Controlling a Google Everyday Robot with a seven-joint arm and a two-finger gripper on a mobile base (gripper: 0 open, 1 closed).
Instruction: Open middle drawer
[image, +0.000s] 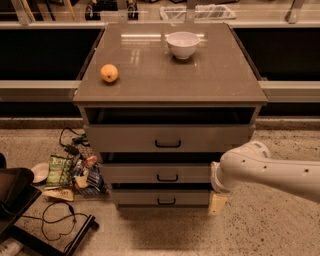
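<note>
Hand (217, 202), state untellable, hung at four o'clock of probably stiff grey flat-fronted middle drawer (135, 174); black bracket handle (167, 177) offered hold.

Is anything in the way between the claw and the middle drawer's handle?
Nothing visible does. The claw hangs low by the right front corner of the grey cabinet, level with the bottom drawer. The small black bracket handle of the grey flat-fronted middle drawer is up and to its left, with open space between.
</note>
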